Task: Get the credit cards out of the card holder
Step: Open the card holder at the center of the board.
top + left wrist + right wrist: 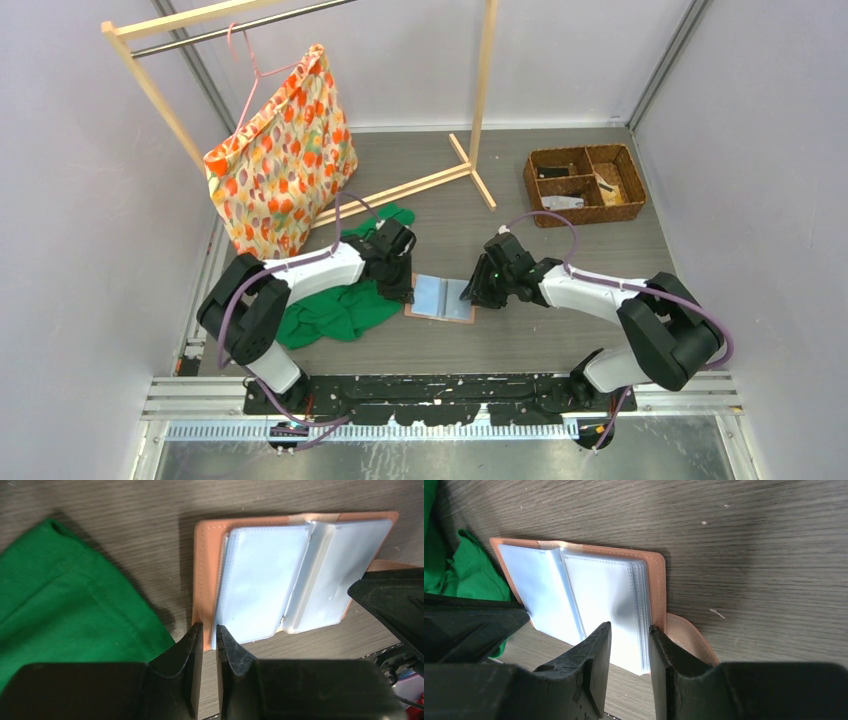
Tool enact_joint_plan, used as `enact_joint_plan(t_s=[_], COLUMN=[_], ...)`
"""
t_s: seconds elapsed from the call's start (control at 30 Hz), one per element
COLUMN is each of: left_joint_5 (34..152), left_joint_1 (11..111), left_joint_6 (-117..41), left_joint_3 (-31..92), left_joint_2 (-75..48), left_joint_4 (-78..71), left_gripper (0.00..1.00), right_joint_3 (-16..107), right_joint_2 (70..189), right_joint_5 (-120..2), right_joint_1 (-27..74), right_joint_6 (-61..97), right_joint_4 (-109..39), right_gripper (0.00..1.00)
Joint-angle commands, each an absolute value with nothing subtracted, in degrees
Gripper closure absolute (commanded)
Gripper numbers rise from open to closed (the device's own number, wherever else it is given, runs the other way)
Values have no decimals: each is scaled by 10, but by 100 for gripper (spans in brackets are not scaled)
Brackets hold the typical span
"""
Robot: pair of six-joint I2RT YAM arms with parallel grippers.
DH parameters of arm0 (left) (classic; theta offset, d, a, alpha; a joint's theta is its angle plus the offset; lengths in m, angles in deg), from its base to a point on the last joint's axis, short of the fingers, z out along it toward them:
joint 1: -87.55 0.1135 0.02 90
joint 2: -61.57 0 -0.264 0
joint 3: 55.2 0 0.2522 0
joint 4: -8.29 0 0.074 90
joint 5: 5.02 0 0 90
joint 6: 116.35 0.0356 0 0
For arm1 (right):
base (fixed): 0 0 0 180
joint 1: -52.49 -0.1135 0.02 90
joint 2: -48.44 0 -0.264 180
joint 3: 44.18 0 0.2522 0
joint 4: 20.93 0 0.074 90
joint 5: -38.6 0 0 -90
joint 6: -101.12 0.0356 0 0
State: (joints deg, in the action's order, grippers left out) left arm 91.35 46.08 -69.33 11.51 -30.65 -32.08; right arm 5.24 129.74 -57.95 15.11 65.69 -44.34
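The card holder (pixel 440 298) lies open and flat on the table, salmon-pink outside with pale blue-grey clear sleeves inside; no separate card shows. My left gripper (pixel 402 285) is at its left edge. In the left wrist view the left gripper (pixel 209 630) is all but shut, with only a thin slit over the holder's (pixel 260 580) salmon border and nothing clamped. My right gripper (pixel 478 290) is at its right edge. In the right wrist view the right gripper (pixel 630 630) is a little open, over the edge of the sleeve stack (pixel 614 600), beside the snap tab (pixel 689 635).
A green cloth (pixel 340 300) lies under and left of my left arm. A brown wicker basket (pixel 585 185) with compartments stands at the back right. A wooden clothes rack (pixel 470 165) with a patterned bag (pixel 280 150) stands at the back left.
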Motion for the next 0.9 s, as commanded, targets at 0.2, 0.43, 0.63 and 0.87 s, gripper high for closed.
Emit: enact_joint_plan(t_s=[0.2, 0.43, 0.63, 0.87], left_joint_5=[941, 949, 958, 972], left_joint_1=[474, 474, 474, 474], left_joint_6=[-676, -677, -680, -685], left_joint_3=[117, 105, 95, 92], left_joint_2=[-317, -342, -362, -374], left_joint_4=[-299, -285, -268, -250], left_gripper=[84, 85, 85, 86], right_joint_3=[66, 83, 92, 112], right_joint_2=[1312, 1306, 1297, 1294], right_joint_5=[-582, -593, -611, -628], right_joint_1=[150, 150, 150, 150], right_joint_6=[650, 641, 642, 635], right_joint_4=[-440, -453, -453, -460], right_gripper=[65, 67, 69, 70])
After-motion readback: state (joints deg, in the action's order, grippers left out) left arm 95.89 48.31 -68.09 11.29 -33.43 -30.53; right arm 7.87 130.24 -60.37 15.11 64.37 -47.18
